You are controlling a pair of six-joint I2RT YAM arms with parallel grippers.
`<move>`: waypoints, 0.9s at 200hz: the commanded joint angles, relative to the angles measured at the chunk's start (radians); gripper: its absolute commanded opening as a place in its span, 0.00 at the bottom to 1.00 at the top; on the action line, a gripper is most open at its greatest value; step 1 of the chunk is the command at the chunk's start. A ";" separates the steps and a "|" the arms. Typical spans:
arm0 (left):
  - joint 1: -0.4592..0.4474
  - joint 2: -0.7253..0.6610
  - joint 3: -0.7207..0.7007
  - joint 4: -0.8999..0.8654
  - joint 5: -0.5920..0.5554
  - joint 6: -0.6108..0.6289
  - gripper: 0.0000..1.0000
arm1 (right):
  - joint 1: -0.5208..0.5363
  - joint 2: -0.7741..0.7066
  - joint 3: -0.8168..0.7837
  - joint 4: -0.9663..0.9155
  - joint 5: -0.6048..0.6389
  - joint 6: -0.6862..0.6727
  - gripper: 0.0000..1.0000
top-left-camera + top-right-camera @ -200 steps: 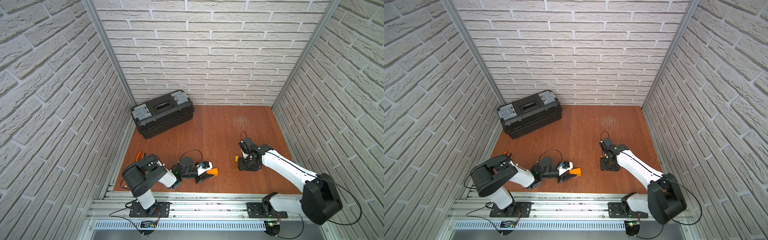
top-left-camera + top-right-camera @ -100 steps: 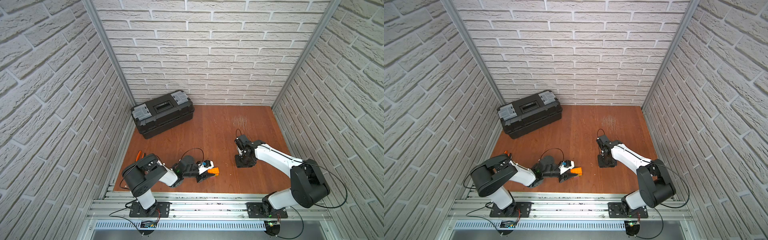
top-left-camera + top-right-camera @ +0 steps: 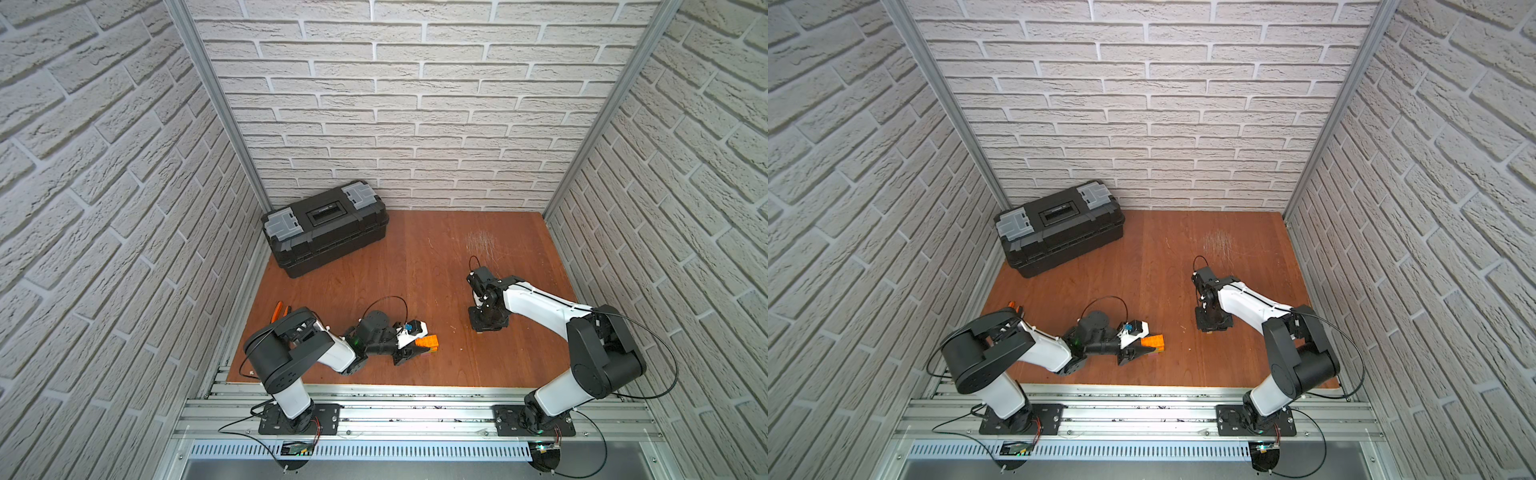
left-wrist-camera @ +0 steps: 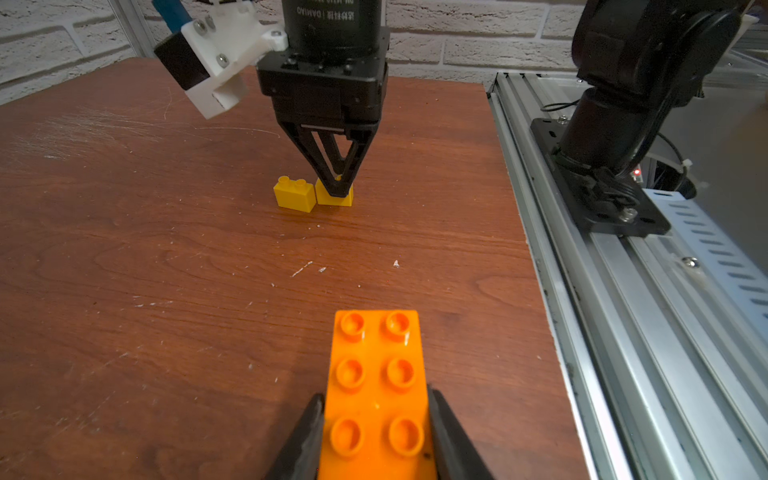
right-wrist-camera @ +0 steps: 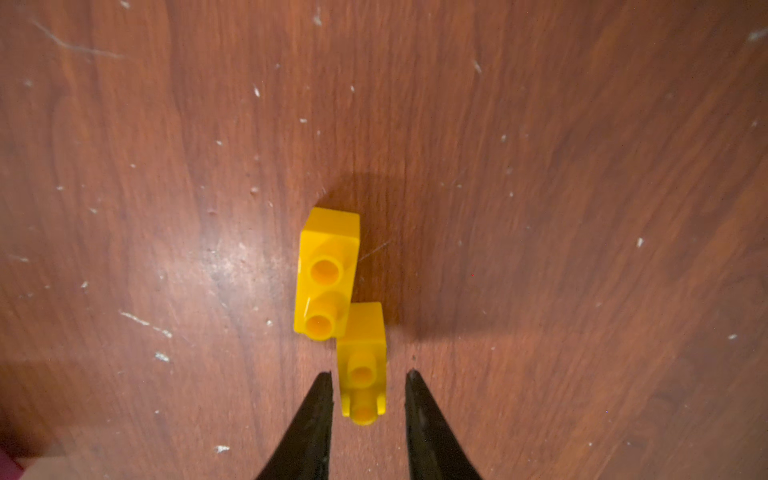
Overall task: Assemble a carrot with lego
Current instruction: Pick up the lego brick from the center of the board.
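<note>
Clamping orange brick (image 4: 376,365) tight in left gripper (image 4: 375,397).
Jaws of right gripper (image 5: 369,373) apart, straddling yellow brick (image 5: 362,357), small gaps both sides.

Left arm (image 3: 332,353): white shell, black joints.
Right arm (image 3: 536,299): white shell, black joints.
Base plate (image 3: 328,417): black, screwed corners.
Cable (image 3: 386,296): thin, black, looping.
Right gripper (image 4: 337,189): black, triangular, hollow-framed fingers.
Wrist motor (image 4: 332,20): black cylinder, white lettering.
Camera mount (image 4: 216,54): white, silver screws.
</note>
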 commanded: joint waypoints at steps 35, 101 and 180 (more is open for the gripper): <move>-0.008 0.006 0.017 -0.024 0.013 0.008 0.00 | -0.012 0.043 0.035 0.031 0.002 -0.009 0.25; -0.007 0.021 0.021 -0.013 0.013 0.002 0.00 | -0.014 0.035 0.012 0.008 0.007 0.007 0.07; -0.029 0.065 0.019 0.051 -0.016 -0.019 0.00 | 0.007 -0.161 0.101 -0.212 -0.043 0.056 0.02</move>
